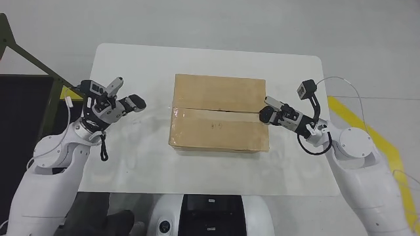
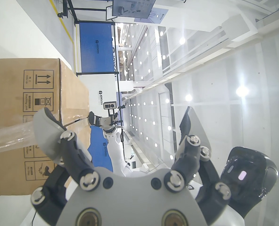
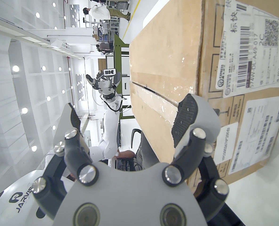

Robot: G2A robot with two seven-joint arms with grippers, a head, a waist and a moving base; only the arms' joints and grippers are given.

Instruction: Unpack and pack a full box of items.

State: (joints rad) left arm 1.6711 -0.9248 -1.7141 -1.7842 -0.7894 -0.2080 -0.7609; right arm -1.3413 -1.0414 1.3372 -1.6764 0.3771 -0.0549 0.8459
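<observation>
Overhead, the closed cardboard box (image 1: 220,111) sits in the middle of the white table (image 1: 131,164), between the two grippers; the left gripper (image 1: 128,93) hangs a little apart from one short end, its fingers spread with nothing between them; the right gripper (image 1: 267,108) is right up at the opposite short end, fingers likewise parted, and whether it touches the cardboard cannot be told; the top flaps are shut, their seam (image 1: 220,110) running from one gripper toward the other. From the left wrist, the box end stands ahead of the parted fingers, nearer one finger (image 2: 45,128) than the other; it is printed with handling symbols and crossed by a band of clear tape (image 2: 7,135); the right gripper shows beyond the box's far end. From the right wrist, the spread fingers hold nothing; one fingertip (image 3: 189,109) lies in front of the box's upper edge, where the end face carries white shipping labels (image 3: 250,48); the seam leads away toward the left gripper at the far end.
</observation>
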